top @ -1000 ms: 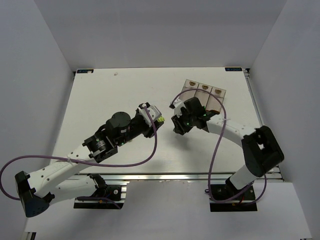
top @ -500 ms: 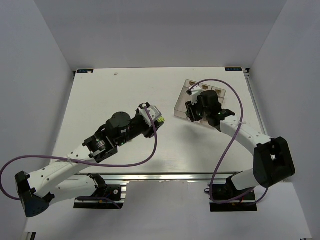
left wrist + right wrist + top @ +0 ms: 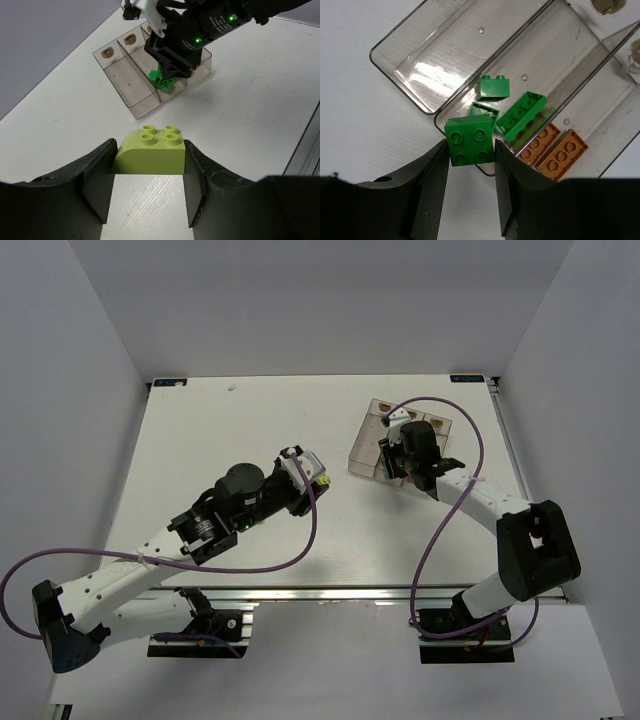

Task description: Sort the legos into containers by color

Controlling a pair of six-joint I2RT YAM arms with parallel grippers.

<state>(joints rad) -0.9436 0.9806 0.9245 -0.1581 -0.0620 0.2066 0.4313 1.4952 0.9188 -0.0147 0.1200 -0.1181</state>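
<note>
My left gripper (image 3: 149,167) is shut on a yellow-green lego (image 3: 150,154), studs up, held above the table; in the top view that lego (image 3: 323,480) shows at the fingertips left of the containers (image 3: 365,447). My right gripper (image 3: 469,152) is shut on a dark green lego (image 3: 469,140) over the near end of the middle bin (image 3: 555,55). Three green legos lie in that bin, among them a long one (image 3: 521,116). Two orange legos (image 3: 562,154) lie in the bin to the right. The left bin (image 3: 465,55) holds nothing.
The white table (image 3: 220,430) stretches left of the containers, with walls on three sides. The right arm (image 3: 220,25) hangs over the bins in the left wrist view. A metal rail (image 3: 350,592) runs along the table's near edge.
The right arm has swung from the table in front of the containers to over their near end, carrying the dark green lego. The left arm has barely moved.
</note>
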